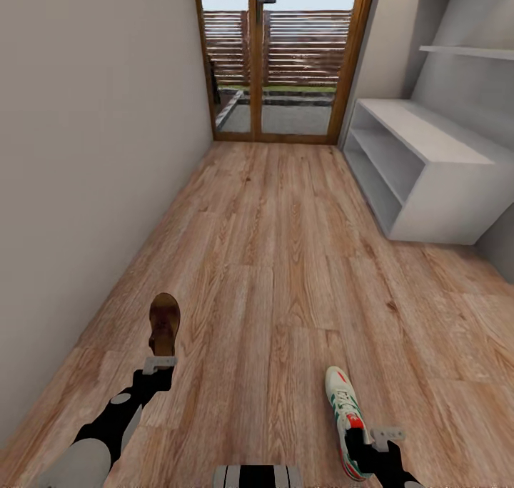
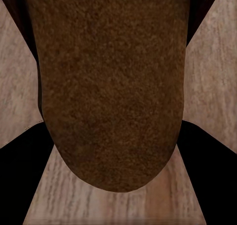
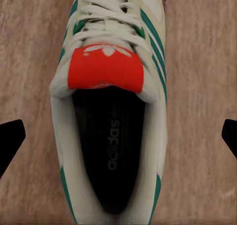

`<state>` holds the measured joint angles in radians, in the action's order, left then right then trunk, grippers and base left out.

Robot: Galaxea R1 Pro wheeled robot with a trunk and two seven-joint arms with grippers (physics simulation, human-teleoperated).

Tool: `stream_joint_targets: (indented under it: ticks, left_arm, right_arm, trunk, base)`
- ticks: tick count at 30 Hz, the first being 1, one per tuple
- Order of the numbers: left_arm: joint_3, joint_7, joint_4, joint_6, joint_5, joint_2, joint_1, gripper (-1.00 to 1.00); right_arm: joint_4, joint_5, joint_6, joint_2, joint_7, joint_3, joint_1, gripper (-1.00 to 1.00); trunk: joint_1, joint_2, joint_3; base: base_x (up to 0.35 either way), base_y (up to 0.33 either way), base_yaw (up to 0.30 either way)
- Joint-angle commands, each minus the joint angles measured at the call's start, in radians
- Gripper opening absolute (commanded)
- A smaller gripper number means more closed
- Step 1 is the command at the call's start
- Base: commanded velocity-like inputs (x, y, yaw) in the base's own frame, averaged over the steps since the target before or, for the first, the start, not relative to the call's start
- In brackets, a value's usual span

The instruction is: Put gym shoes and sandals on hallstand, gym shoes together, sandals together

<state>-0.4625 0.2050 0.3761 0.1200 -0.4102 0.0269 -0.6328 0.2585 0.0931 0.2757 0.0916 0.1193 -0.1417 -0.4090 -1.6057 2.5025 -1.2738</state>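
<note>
Open run of corridor floor (image 1: 285, 259) ahead, wood-grain planks all the way to the glazed wooden door (image 1: 282, 56), with a slatted fence outside behind it. Plain wall (image 1: 86, 152) tight on the left, and on the right the white hallstand (image 1: 421, 166): low top, open shelves underneath, wall shelves above, nothing lying between it and the robot. Down near the base, the left hand (image 1: 160, 364) sits at the heel of a brown sandal (image 1: 165, 324), and its wrist camera shows the sandal (image 2: 111, 86) between the dark fingers (image 2: 19, 170); whether they're gripping it, I can't tell. The right hand (image 1: 371, 441) is over a gym shoe (image 1: 343, 402), white with green stripes, fingers (image 3: 10, 141) spread wide either side of the gym shoe (image 3: 111, 111), clear of it.
</note>
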Motion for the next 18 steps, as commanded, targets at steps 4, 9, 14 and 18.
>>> stream_joint_targets:
  ticks: [4, 9, 14, 18]
  left_arm:
    - [-0.009, 0.007, 0.0, 0.004, -0.009, -0.001, -0.001, -1.0]
    - [-0.01, 0.007, 0.0, 0.004, -0.009, -0.001, -0.001, -1.0]
    - [-0.009, 0.007, 0.0, 0.004, -0.009, -0.001, -0.001, -1.0]
    - [-0.009, 0.006, 0.0, 0.004, -0.009, 0.0, -0.001, -1.0]
  right_arm:
    - [-0.001, 0.01, 0.004, -0.001, 0.005, -0.009, -0.001, 1.0]
    - [-0.001, 0.01, 0.004, -0.001, 0.005, -0.009, -0.001, 1.0]
    - [-0.001, 0.01, 0.004, -0.001, 0.005, -0.009, -0.001, 1.0]
    - [-0.001, 0.01, 0.004, -0.001, 0.005, -0.009, -0.001, 1.0]
  trunk:
    - [-0.002, 0.001, -0.017]
    - [-0.004, 0.002, -0.041]
    - [-0.006, 0.004, -0.067]
    - [-0.008, 0.005, -0.088]
  base:
    - [0.0, 0.0, 0.0]
    - [0.0, 0.0, 0.0]
    - [0.0, 0.0, 0.0]
    - [0.0, 0.0, 0.0]
